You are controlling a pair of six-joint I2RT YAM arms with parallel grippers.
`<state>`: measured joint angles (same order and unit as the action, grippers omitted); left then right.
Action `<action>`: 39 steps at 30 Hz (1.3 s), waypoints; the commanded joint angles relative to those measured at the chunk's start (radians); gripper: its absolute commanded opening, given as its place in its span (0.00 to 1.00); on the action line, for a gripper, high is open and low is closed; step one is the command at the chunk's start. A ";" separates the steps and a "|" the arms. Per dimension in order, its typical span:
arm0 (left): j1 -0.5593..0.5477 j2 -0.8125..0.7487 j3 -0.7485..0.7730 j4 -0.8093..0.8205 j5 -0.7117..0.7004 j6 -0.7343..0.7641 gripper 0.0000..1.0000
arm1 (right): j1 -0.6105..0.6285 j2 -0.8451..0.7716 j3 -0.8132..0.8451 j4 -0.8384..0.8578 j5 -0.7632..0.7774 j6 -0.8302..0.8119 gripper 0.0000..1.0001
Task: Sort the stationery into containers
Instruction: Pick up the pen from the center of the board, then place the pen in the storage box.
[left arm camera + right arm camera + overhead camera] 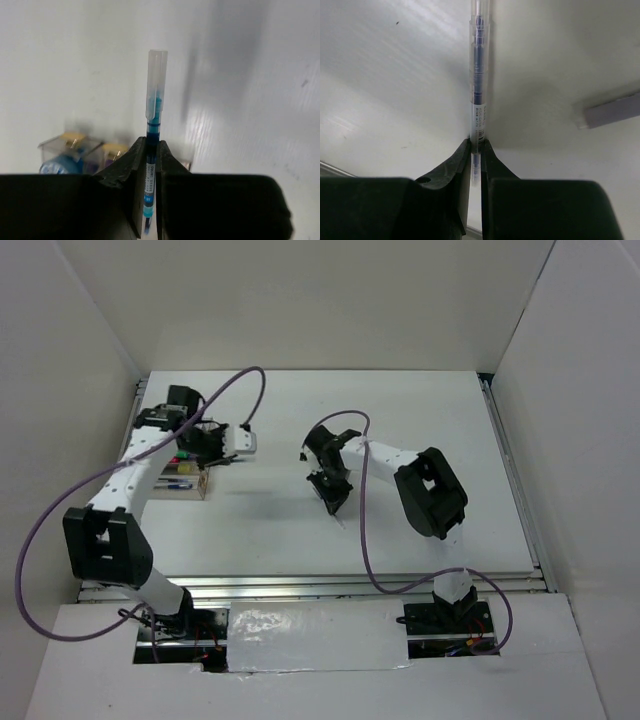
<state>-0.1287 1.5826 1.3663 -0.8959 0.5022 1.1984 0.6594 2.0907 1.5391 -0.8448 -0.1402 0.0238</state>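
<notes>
My left gripper point(151, 150) is shut on a thin blue pen point(154, 100) whose clear cap sticks out past the fingertips. It hovers just right of the clear organizer box point(185, 478) at the table's left; the box also shows in the left wrist view point(75, 145), with a blue-white tub point(57, 164) in one compartment. My right gripper point(476, 150) is shut on a thin dark-blue pen with a clear barrel point(480, 75), over the middle of the table point(331, 490). Highlighters with coloured caps lie in the box point(180, 460).
A grey strip point(612, 111) lies on the white surface to the right of the right-hand pen. White walls enclose the table on the left, back and right. A metal rail point(350, 583) runs along the near edge.
</notes>
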 commanded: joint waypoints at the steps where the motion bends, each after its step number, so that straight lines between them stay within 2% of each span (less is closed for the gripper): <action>1: 0.110 -0.062 0.056 -0.198 0.049 0.255 0.00 | 0.014 -0.079 -0.014 0.003 -0.036 -0.013 0.00; 2: 0.182 -0.067 0.054 -0.233 0.041 0.309 0.00 | 0.016 -0.086 -0.011 -0.002 -0.054 -0.013 0.00; 4: 0.247 -0.065 0.044 -0.256 0.000 0.465 0.00 | 0.022 -0.107 0.002 -0.019 -0.067 -0.045 0.00; 5: 0.317 -0.061 0.045 -0.274 -0.007 0.505 0.00 | 0.025 -0.110 0.016 -0.031 -0.079 -0.050 0.00; 7: 0.382 -0.020 0.068 -0.294 -0.004 0.614 0.00 | 0.028 -0.127 0.032 -0.043 -0.096 -0.051 0.00; 10: 0.501 0.062 0.126 -0.331 -0.010 0.702 0.01 | 0.028 -0.142 0.067 -0.066 -0.128 -0.059 0.00; 13: 0.546 0.105 0.128 -0.287 -0.048 0.768 0.01 | 0.028 -0.144 0.099 -0.088 -0.165 -0.076 0.00; 16: 0.561 0.129 0.100 -0.195 -0.074 0.762 0.01 | 0.026 -0.133 0.144 -0.120 -0.200 -0.090 0.00; 19: 0.563 0.165 0.105 -0.146 -0.086 0.731 0.10 | 0.025 -0.124 0.173 -0.138 -0.248 -0.096 0.00; 20: 0.561 0.183 0.109 -0.140 -0.087 0.727 0.18 | 0.026 -0.120 0.180 -0.143 -0.260 -0.097 0.00; 24: 0.560 0.214 0.114 -0.098 -0.096 0.692 0.38 | 0.026 -0.110 0.214 -0.161 -0.324 -0.113 0.00; 25: 0.560 0.217 0.114 -0.094 -0.093 0.688 0.46 | 0.023 -0.109 0.231 -0.174 -0.349 -0.117 0.00; 28: 0.560 0.208 0.119 -0.107 -0.055 0.684 0.58 | 0.019 -0.097 0.262 -0.204 -0.428 -0.133 0.00; 31: 0.561 0.154 0.106 -0.109 0.011 0.678 0.61 | 0.005 -0.084 0.285 -0.234 -0.546 -0.143 0.00; 34: 0.557 0.013 0.051 -0.130 0.160 0.685 0.62 | 0.008 -0.083 0.283 -0.247 -0.631 -0.154 0.00; 35: 0.542 -0.027 0.034 -0.152 0.233 0.702 0.62 | 0.009 -0.086 0.279 -0.247 -0.651 -0.154 0.00; 39: 0.433 -0.196 -0.055 -0.184 0.300 0.702 0.63 | 0.028 -0.098 0.263 -0.258 -0.728 -0.163 0.00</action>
<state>0.3817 1.5036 1.3479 -1.0107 0.6231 1.8812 0.6739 2.0029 1.7855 -1.0668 -0.7486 -0.1162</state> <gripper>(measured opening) 0.631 0.146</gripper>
